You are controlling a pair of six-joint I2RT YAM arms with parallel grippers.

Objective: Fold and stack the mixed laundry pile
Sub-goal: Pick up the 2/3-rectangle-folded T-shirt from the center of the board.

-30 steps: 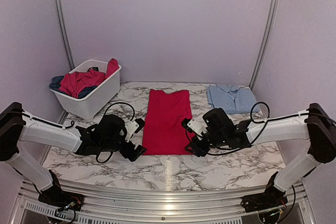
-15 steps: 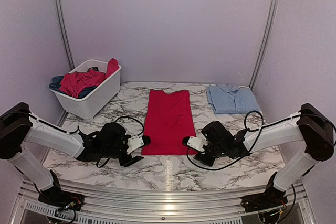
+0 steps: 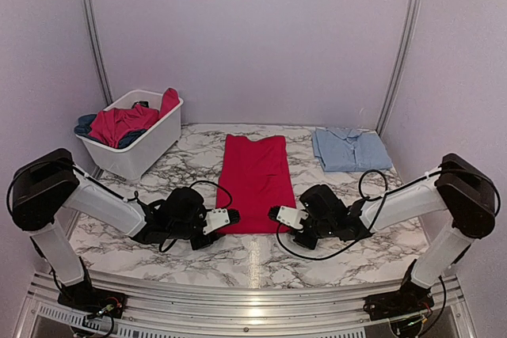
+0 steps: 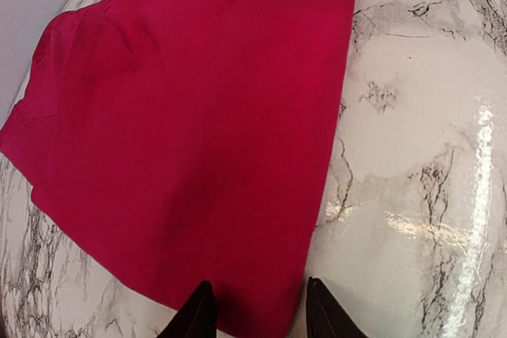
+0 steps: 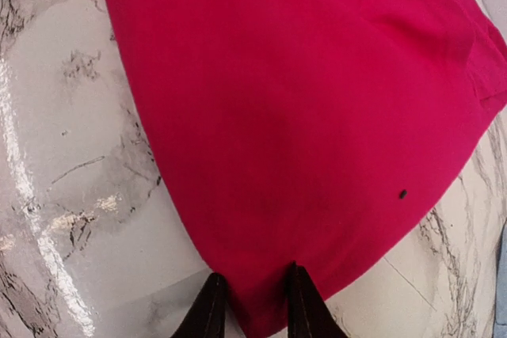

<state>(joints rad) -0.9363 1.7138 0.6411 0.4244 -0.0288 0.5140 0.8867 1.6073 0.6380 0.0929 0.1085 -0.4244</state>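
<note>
- Red cloth (image 3: 253, 184) lies flat in the middle of the table (image 3: 253, 263). Its long axis runs straight away from the arms, and its near hem sits right at both tools.
- The left gripper (image 3: 226, 217) is at the near left corner of that hem and the right gripper (image 3: 276, 214) at the near right corner, so each arm is nearest its own corner.
- In both wrist views the fingers stand a narrow way apart with the hem lying flat between them. The cloth isn't bunched, so I'd say neither has pinched it yet.
- My guess at the coming move is to nip both corners and carry the near hem away along the long axis, towards the far end.
- Marble shows on both sides of the cloth. A folded light blue shirt (image 3: 347, 150) lies far right, well apart.
- The remaining laundry (image 3: 119, 123), red and dark blue, is heaped in a white basket (image 3: 150, 152) far left.
</note>
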